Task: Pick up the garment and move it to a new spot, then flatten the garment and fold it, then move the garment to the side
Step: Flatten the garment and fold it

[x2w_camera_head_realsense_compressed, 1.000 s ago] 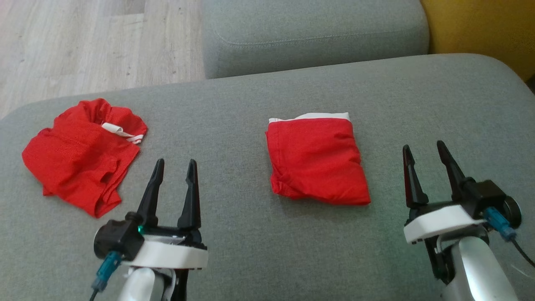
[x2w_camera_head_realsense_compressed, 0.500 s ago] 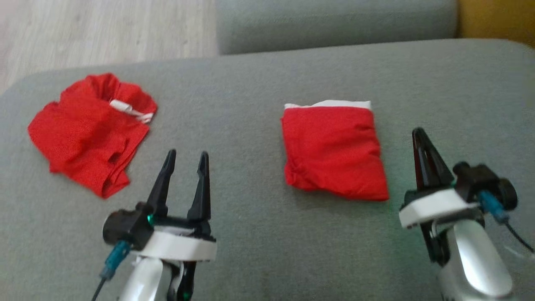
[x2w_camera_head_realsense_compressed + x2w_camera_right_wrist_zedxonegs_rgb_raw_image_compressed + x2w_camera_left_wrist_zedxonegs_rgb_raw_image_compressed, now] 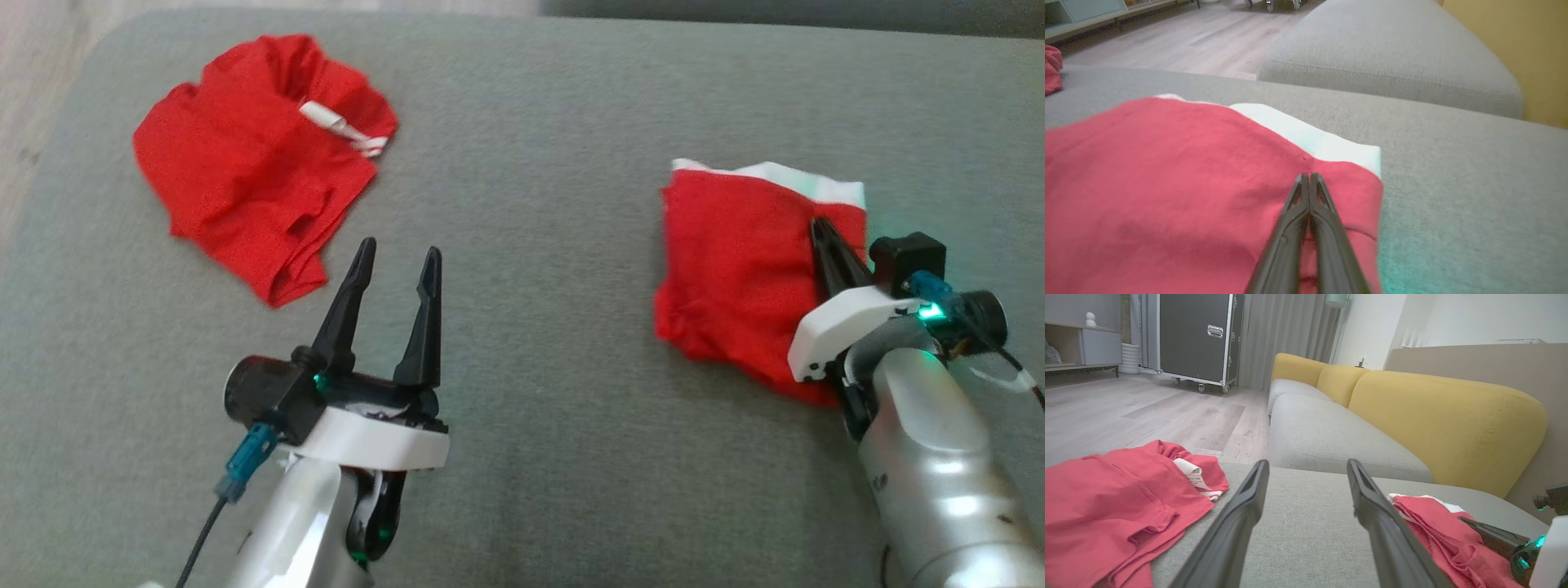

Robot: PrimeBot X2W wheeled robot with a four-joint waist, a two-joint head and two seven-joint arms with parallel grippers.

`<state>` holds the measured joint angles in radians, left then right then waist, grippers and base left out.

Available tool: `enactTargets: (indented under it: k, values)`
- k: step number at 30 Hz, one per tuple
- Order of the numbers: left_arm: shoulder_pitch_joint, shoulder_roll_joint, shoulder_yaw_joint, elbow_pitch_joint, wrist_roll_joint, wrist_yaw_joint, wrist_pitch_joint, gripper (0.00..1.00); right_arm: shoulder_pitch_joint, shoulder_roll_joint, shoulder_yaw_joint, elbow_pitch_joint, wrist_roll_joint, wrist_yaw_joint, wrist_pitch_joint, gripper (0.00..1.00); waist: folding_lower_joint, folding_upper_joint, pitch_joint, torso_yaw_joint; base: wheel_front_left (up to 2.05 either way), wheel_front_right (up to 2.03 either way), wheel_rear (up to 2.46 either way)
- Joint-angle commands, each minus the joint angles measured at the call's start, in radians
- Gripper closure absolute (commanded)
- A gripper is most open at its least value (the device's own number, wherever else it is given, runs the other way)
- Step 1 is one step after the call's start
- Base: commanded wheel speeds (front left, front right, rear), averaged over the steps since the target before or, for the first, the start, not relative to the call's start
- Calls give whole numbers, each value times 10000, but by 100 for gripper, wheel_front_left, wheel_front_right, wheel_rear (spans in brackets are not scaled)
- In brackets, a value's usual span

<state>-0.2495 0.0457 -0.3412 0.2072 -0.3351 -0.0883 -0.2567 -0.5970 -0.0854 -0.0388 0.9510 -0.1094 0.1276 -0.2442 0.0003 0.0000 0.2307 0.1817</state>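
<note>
A folded red garment (image 3: 735, 253) with a white band on its far edge lies at the right of the grey seat cushion (image 3: 539, 163). My right gripper (image 3: 816, 224) is shut, its fingers pressed together and lying on the garment's right part; in the right wrist view the right gripper (image 3: 1309, 175) has its tips on the red cloth (image 3: 1188, 183) just short of the white band, with no cloth pinched between them. A second, crumpled red garment (image 3: 245, 163) lies at the far left. My left gripper (image 3: 397, 249) hovers open between the two, touching neither.
The cushion's left edge drops to a wooden floor (image 3: 1147, 412). Another grey seat cushion (image 3: 1331, 441) and yellow backrests (image 3: 1445, 416) lie beyond. A dark wheeled case (image 3: 1196, 335) stands far across the room. Bare cushion stretches between the two garments.
My right gripper has shut and moved forward and left onto the folded garment. The head camera has tilted down and shifted. The left gripper stays open.
</note>
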Motion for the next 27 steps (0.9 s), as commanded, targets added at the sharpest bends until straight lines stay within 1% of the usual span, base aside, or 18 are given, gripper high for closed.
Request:
enactTargets:
  k: [1, 3, 6, 8, 11, 14, 16, 22, 24, 27]
  values:
    - [-391, 45, 228, -303, -43, 36, -51, 0, -342, -11, 109, 137, -109, 31, 60, 100, -3, 0, 229, 291, 0, 0, 0]
    - [-441, 45, 194, -299, -77, 66, -51, 0, -583, -67, 6, 720, -314, 31, 56, 100, -3, 0, 250, 390, 0, 0, 0]
    - [-450, 45, 186, -301, -112, 115, -51, 0, -899, 24, -87, 979, -446, 31, -90, 100, -3, 0, 216, 439, 0, 0, 0]
    - [-418, 45, 211, -292, -119, 136, -51, 0, -1029, 146, 13, 877, -475, 31, -150, 100, -3, 0, 152, 417, 0, 0, 0]
    - [-370, 45, 240, -289, -127, 153, -51, 0, -1075, 291, 384, 136, -315, 31, -169, 100, -3, 0, 83, 376, 0, 0, 0]
    - [-358, 45, 224, -303, -150, 162, -51, 0, -908, 340, 1061, -326, 57, 31, -172, 100, -3, 0, 24, 365, 0, 0, 0]
    - [-362, 45, 201, -305, -163, 160, -51, 0, -793, 345, 1782, -223, 495, 31, -173, 100, -3, 0, -12, 377, 0, 0, 0]
    - [-359, 45, 151, -260, -172, 150, -51, 0, -708, 349, 3585, 1293, 1494, 31, 23, 100, -3, 0, -155, 461, 0, 0, 0]
    - [-333, 45, 185, -255, -160, 156, -51, 0, -707, 350, 4039, 1576, 1801, 31, 59, 100, -3, 0, -214, 476, 0, 0, 0]
    - [-258, 45, 278, -231, -128, 162, -51, 0, -733, 350, 4434, 1764, 2244, 31, 9, 100, -3, 0, -327, 428, 0, 0, 0]
